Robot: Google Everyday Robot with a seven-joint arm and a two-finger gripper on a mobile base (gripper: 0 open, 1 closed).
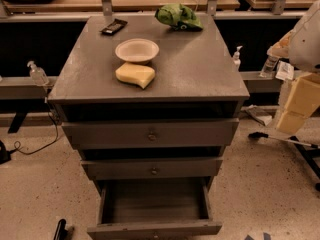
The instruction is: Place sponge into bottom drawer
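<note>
Resting just beside the bowl (137, 49) on the cabinet top (200, 69), the sponge (135, 75) is lying flat, and the bottom drawer (155, 229) is standing open (gripper in view at the right edge, jaw state cannot be told)

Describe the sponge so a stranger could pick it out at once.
Find the grey cabinet with its bottom drawer pulled open. On its top lies the sponge, directly in front of the cream bowl. It is a pale yellow foam block, unlike the round bowl or the green cloth at the back edge; the gripper is in view at the right edge.
</note>
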